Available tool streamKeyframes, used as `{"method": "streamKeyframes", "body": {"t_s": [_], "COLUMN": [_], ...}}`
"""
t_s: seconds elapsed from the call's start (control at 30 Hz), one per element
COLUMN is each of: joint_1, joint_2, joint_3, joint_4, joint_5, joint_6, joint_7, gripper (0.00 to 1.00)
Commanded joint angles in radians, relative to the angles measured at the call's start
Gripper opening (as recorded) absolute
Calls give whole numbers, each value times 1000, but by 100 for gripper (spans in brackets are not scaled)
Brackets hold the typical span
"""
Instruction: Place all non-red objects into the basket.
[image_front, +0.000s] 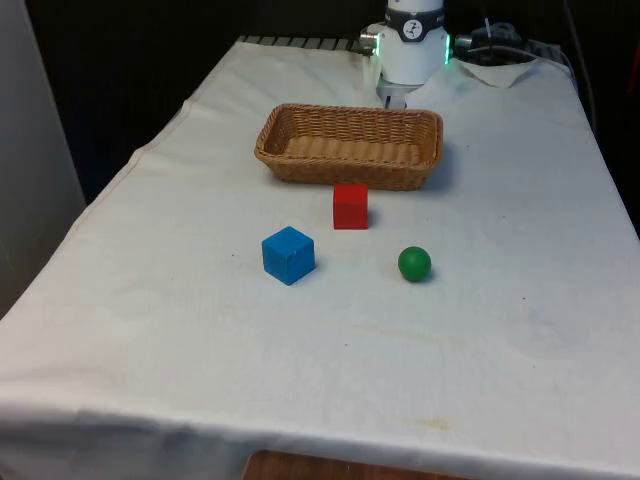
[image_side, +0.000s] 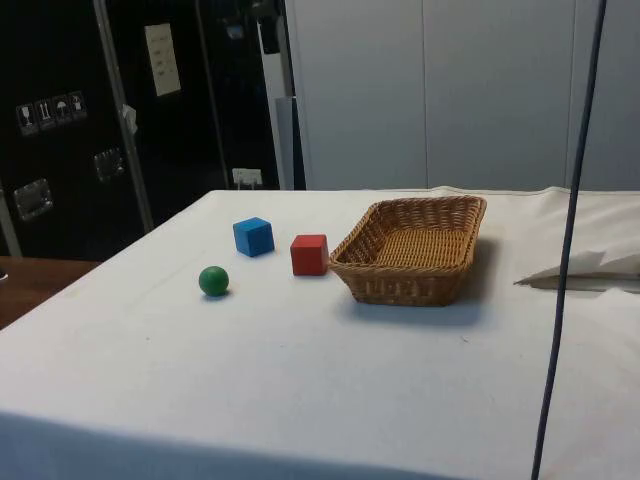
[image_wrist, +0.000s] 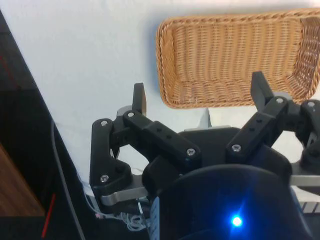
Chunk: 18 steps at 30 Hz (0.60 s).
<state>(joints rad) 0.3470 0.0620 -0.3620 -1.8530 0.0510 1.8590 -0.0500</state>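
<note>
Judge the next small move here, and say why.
Probably carry the open, empty pincer out past the basket toward the blue cube. Cube and green ball sit on the cloth, the basket holds nothing, and the red cube stays put.

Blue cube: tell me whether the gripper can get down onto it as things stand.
Probably yes. The blue cube sits alone on the cloth, apart from the red cube and green ball, nothing above it. The open gripper hangs behind the basket, so it must pass over that.
</note>
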Motion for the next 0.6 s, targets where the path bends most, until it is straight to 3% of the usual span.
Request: {"method": "streamKeyframes", "body": {"t_s": [0.0, 0.2, 0.57], "joint_1": [-1, -5, -9], "joint_2": [7, 86, 168], "joint_3": [0, -2, -8], "joint_4": [7, 79, 126], "joint_5": [1, 23, 24], "joint_6": [2, 2, 34], "joint_7": [1, 6, 31], "gripper": [100, 100, 100]}}
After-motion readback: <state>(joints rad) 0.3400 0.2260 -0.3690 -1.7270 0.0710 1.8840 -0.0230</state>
